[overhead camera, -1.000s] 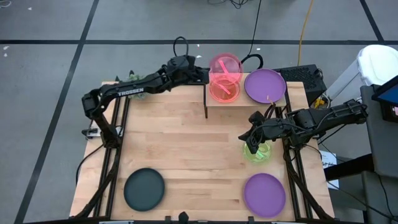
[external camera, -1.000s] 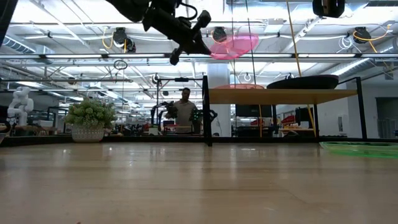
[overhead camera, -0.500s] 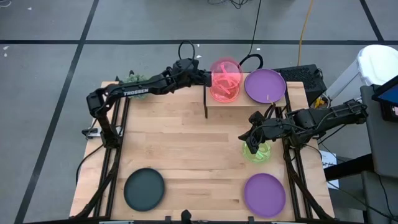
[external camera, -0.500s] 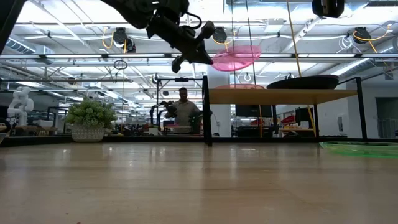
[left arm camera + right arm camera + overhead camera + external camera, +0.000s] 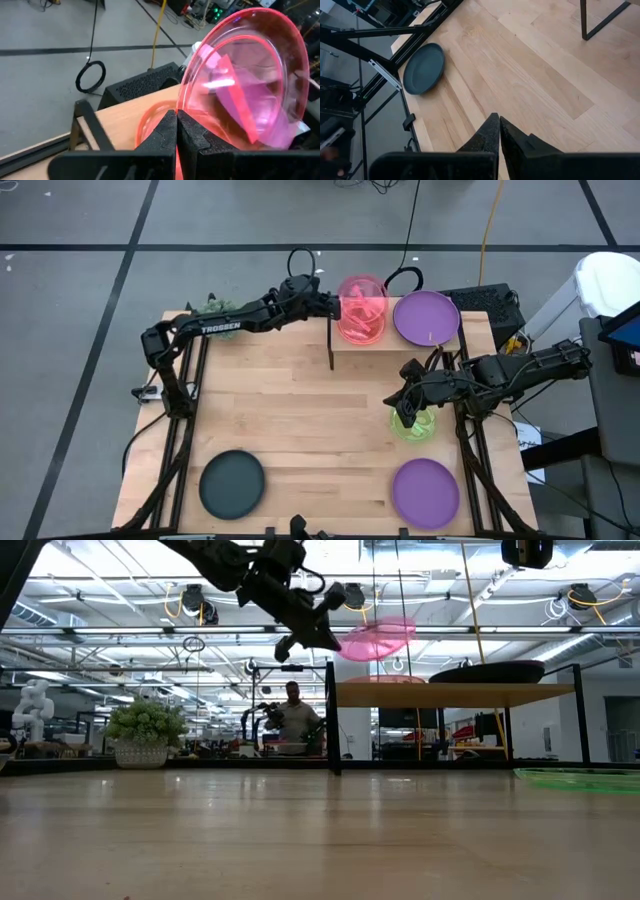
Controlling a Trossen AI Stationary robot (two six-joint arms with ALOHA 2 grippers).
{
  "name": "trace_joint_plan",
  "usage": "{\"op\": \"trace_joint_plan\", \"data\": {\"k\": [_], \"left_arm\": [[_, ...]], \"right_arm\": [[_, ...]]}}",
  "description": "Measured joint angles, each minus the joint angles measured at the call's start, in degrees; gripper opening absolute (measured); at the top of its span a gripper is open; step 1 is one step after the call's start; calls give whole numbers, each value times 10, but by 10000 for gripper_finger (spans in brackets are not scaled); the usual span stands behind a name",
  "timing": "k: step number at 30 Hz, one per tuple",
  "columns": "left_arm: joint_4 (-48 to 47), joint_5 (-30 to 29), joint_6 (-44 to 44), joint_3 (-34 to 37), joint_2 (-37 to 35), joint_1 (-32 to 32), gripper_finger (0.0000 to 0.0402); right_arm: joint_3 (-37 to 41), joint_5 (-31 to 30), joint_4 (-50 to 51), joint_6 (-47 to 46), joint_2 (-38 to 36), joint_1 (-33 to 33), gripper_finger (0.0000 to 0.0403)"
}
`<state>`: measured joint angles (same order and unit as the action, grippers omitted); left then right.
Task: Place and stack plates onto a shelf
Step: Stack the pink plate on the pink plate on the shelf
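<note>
My left gripper [image 5: 326, 302] reaches over the shelf [image 5: 450, 693] at the far middle of the table, shut on a translucent pink plate [image 5: 362, 298]. A second pink plate [image 5: 360, 328] lies on the shelf right under it, and a purple plate [image 5: 426, 317] lies beside that one on the shelf. My right gripper [image 5: 405, 408] hangs shut above a neon green plate [image 5: 414, 424] on the right of the table, with nothing between its fingers. A dark teal plate [image 5: 232, 484] and another purple plate [image 5: 425, 492] lie flat near the front edge. My left gripper pinches the pink plate's rim [image 5: 183, 107] between its two fingers, at the plate's edge toward the table's left. The fingers come from the table's left, slanting a little down. The plate [image 5: 378, 637] is lifted clear above the shelf and tilted, its free edge higher.
A small potted plant [image 5: 143, 732] stands at the table's far left. The shelf's dark leg [image 5: 331, 350] rises from the table's middle. Bare wood [image 5: 290, 420] lies between the shelf and the front plates. A person [image 5: 295, 718] stands in the room beyond.
My left gripper has come down and a little toward the table's right, over the shelf, keeping its hold. The pink plate has sunk with it closer to the pink plate on the shelf, still clear of it.
</note>
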<state>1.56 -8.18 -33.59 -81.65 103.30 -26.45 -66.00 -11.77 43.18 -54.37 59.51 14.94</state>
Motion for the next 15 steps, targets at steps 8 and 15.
{"op": "trace_joint_plan", "data": {"k": [8, 15], "left_arm": [[-8, 12, -21, 1, 12, -4, 1], [-10, 22, -13, 2, 23, 0, 1]], "right_arm": [[0, 0, -2, -2, 0, 0, 0], [0, 0, -5, -4, 0, 0, 0]]}}
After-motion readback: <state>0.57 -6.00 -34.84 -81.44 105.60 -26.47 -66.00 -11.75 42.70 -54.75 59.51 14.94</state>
